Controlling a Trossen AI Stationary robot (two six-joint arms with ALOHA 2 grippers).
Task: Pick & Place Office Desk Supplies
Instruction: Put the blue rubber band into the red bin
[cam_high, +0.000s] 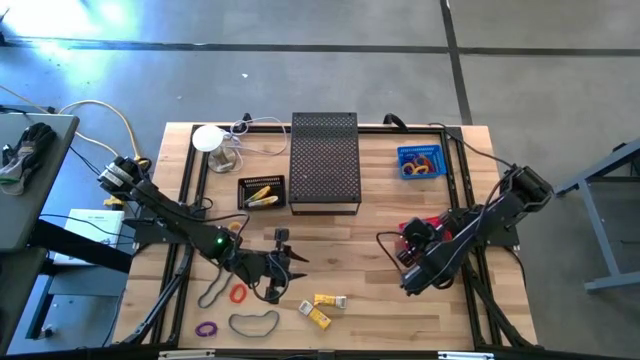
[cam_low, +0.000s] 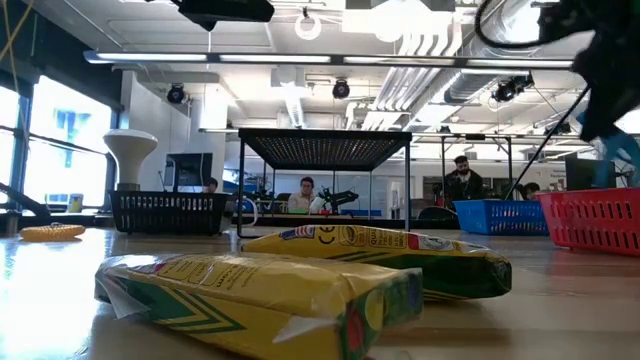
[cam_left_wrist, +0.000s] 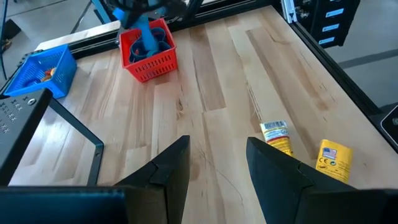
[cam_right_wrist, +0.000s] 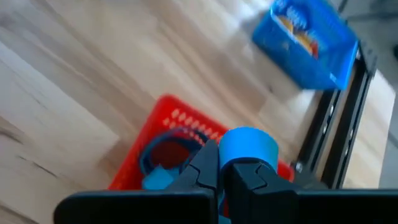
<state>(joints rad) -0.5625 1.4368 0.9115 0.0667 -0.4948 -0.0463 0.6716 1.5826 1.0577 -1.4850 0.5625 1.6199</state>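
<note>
Now placing — my right gripper clamped on blue tape roll over red basket; next I release. Left gripper apart, near yellow packs.

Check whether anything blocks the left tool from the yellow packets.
Nothing visible does: bare wooden tabletop lies between the open left tool and the two yellow rectangular packets. The right tool, shut on a blue roll, hovers over the red plastic basket.
</note>
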